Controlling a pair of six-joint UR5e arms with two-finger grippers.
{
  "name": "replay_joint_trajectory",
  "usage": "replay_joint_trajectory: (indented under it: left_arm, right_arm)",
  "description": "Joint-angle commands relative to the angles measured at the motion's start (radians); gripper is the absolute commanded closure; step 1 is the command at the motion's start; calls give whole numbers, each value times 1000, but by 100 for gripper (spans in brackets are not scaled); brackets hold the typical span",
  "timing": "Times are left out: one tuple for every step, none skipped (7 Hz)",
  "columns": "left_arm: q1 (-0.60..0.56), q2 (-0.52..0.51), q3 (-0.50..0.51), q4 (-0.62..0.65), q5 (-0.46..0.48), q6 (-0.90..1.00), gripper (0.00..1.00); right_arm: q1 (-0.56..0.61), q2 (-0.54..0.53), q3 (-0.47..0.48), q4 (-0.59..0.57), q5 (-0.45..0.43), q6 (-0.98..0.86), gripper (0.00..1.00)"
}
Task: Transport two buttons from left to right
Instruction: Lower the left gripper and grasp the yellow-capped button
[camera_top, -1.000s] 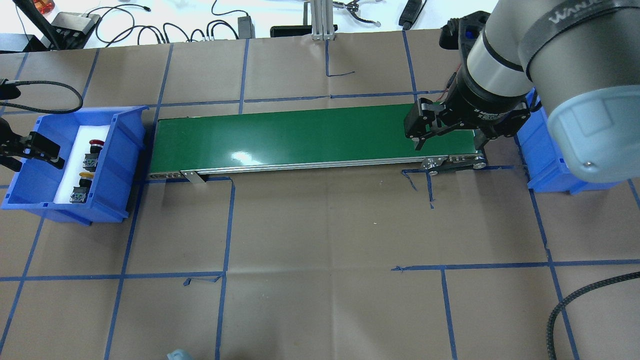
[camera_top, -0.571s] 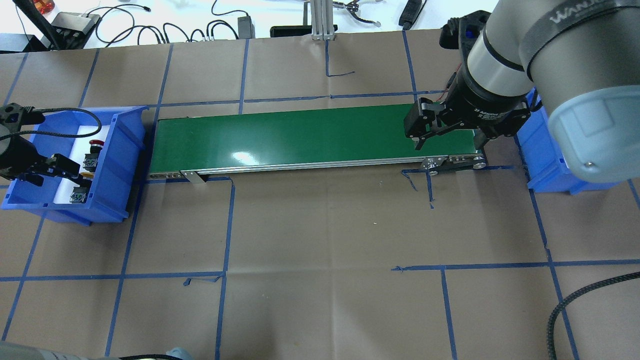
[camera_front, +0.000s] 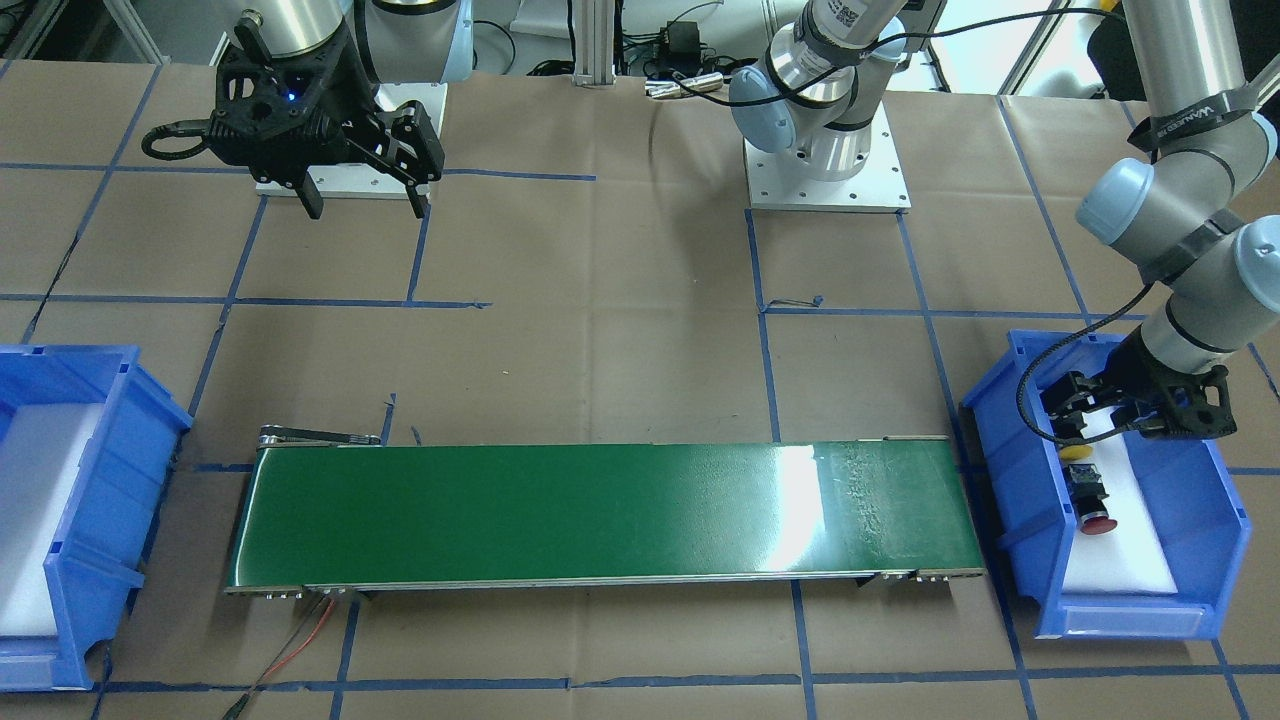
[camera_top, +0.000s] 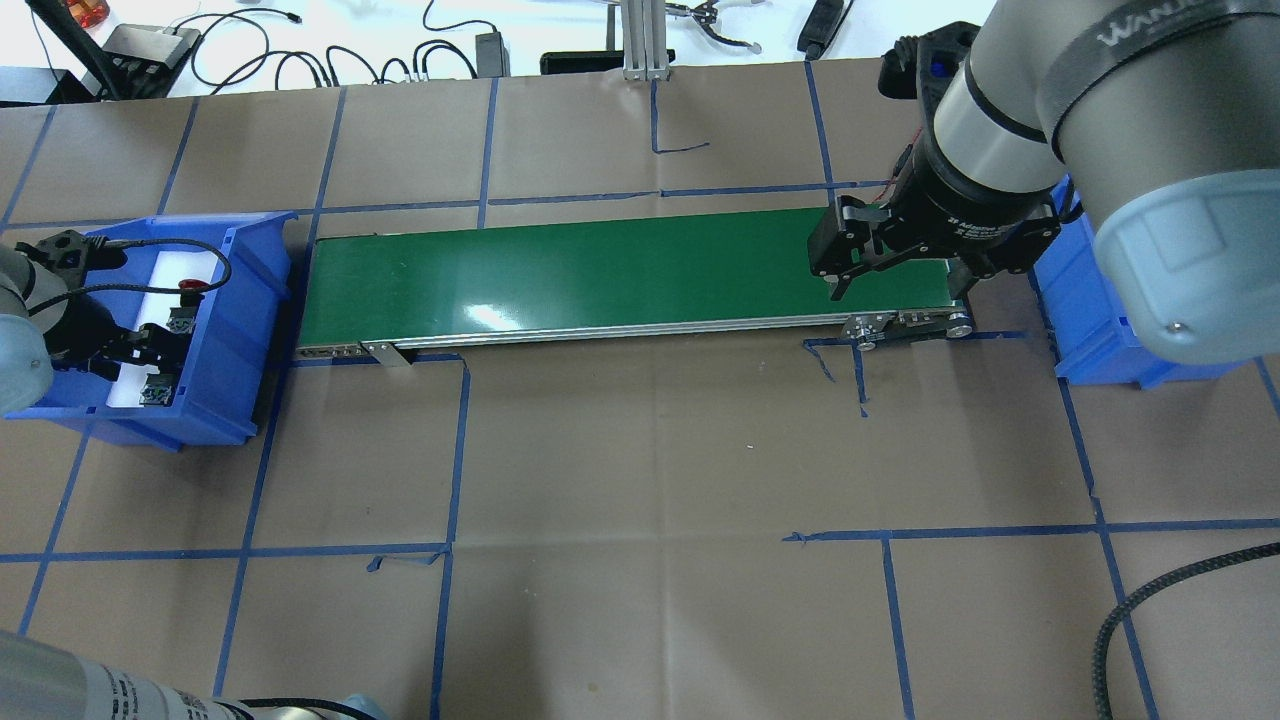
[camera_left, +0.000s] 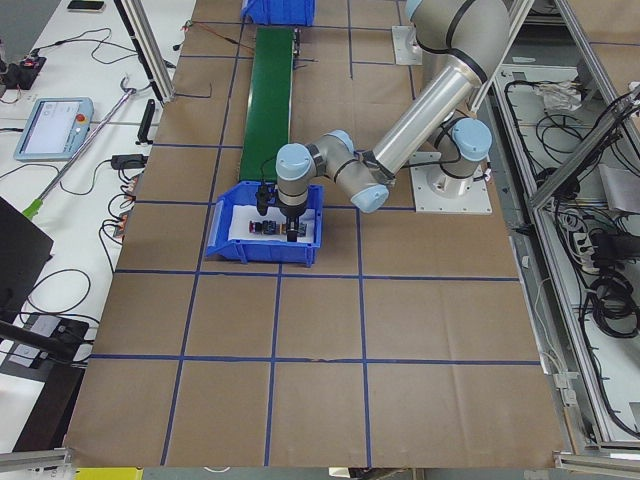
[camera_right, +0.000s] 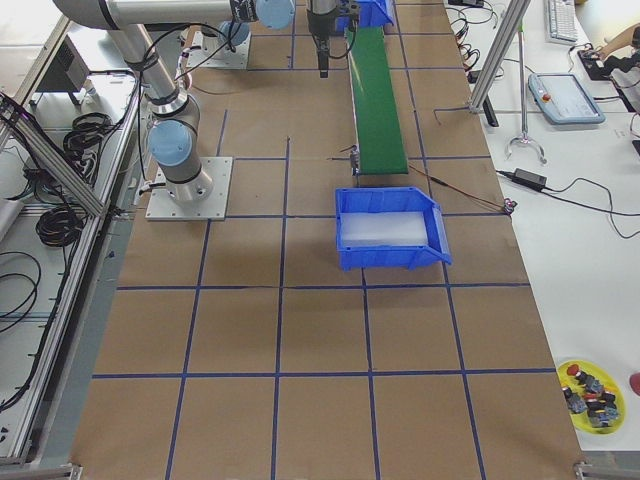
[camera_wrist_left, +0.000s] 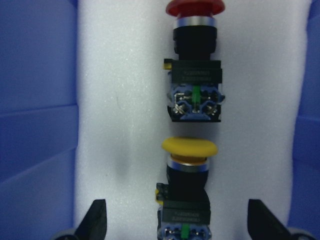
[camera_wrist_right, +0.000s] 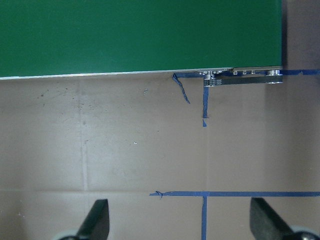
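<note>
Red-capped push-button (camera_wrist_left: 195, 65) and yellow-capped push-button (camera_wrist_left: 189, 190) lie end to end on the white foam pad (camera_wrist_left: 120, 100) lining the blue plastic bin (camera_front: 1010, 500) at the left end of the paper-covered bench (camera_front: 600, 350). Each has a boxy black body (its printed label is too blurred to read). The left tool (camera_wrist_left: 177, 222) hangs wide open, straddling the yellow one with its fingers apart from it. The right tool (camera_wrist_right: 180, 220), also spread wide, hovers near the glossy green conveyor belt (camera_wrist_right: 140, 35). The black strap (camera_top: 1140, 35) on that arm shows white lettering beginning "WAN".
</note>
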Motion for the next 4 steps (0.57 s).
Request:
replay_joint_trajectory:
  left_arm:
    - [-3, -19, 1, 7, 0, 0, 0]
    - [-5, -21, -1, 6, 0, 0, 0]
    - [-5, -20, 1, 7, -2, 0, 1]
    - [-5, -20, -1, 6, 0, 0, 16]
  right_arm:
    - [0, 0, 0, 0, 0, 0, 0]
    - [0, 0, -2, 0, 0, 0, 0]
    - [0, 0, -3, 0, 0, 0, 0]
    - [0, 2, -3, 0, 0, 0, 0]
